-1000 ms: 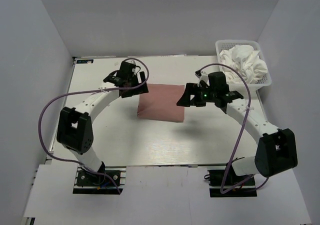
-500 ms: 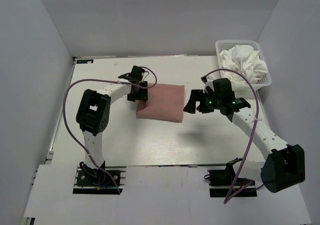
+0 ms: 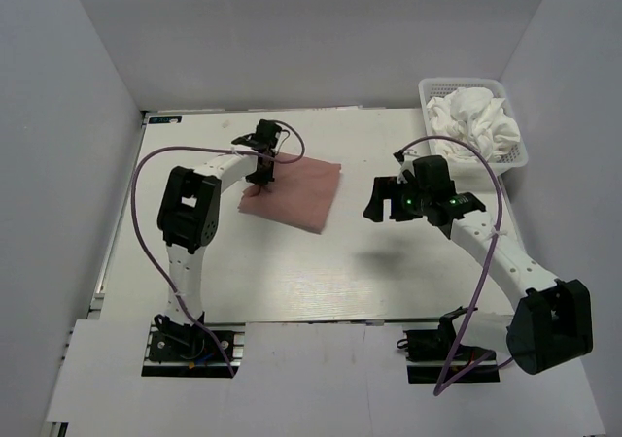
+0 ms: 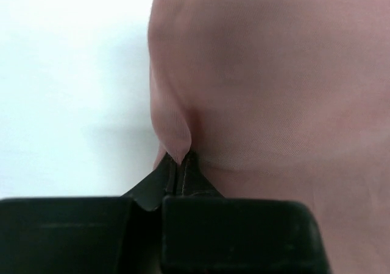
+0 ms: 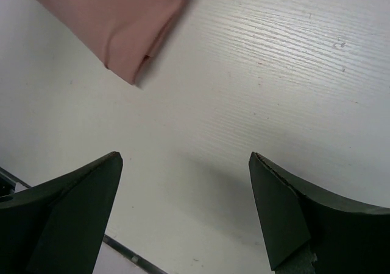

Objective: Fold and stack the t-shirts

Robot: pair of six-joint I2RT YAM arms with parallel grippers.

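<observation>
Pinching the near-left edge of the folded pink t-shirt, my left gripper has its jaws pressed together on a pucker of cloth. My right gripper hangs spread wide over the table, near the shirt's right side. The white t-shirts lie heaped in the basket at the far right corner.

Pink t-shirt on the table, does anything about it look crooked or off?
The pink t-shirt lies skewed on the table, its left corner bunched up where the left gripper is shut on it.
</observation>
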